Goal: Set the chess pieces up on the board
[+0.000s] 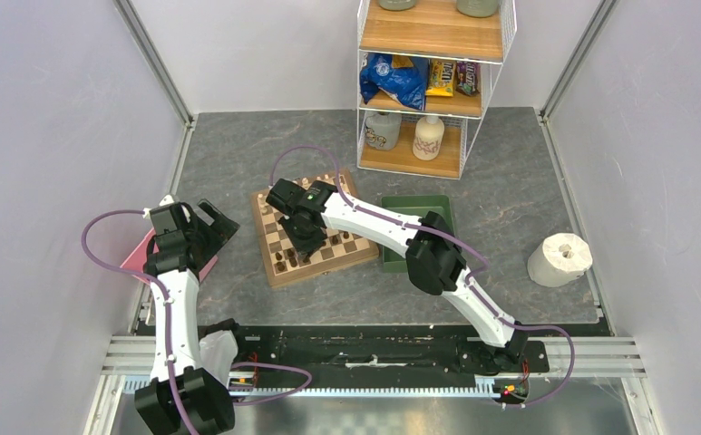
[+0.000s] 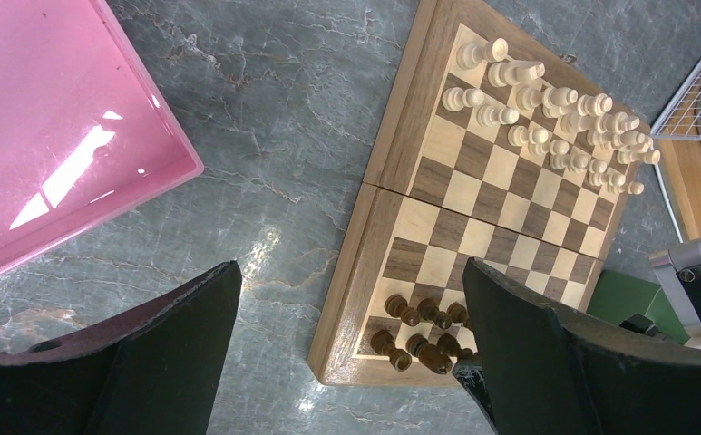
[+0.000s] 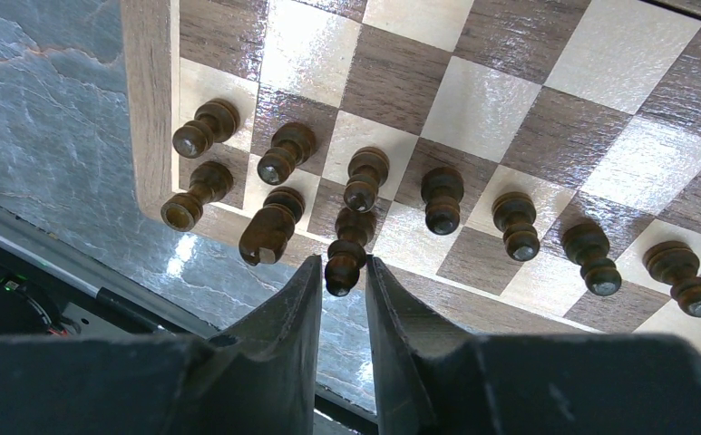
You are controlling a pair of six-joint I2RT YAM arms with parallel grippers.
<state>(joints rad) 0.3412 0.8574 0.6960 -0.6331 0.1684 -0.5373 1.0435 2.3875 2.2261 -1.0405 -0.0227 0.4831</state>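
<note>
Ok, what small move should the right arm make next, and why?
Probably open the right gripper a little and lift straight up: the dark piece between its fingertips seems to stand upright in the back row, with neighbours close beside it.

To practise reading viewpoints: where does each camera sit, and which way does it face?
Top external: high behind the bases, looking down on the table; left arm, right arm show.
Left wrist: faces down at board and pink tray; open fingers show.
Right wrist: low over the board; fingers flank one dark piece.
Shared: both wrist views show dark pieces.
</note>
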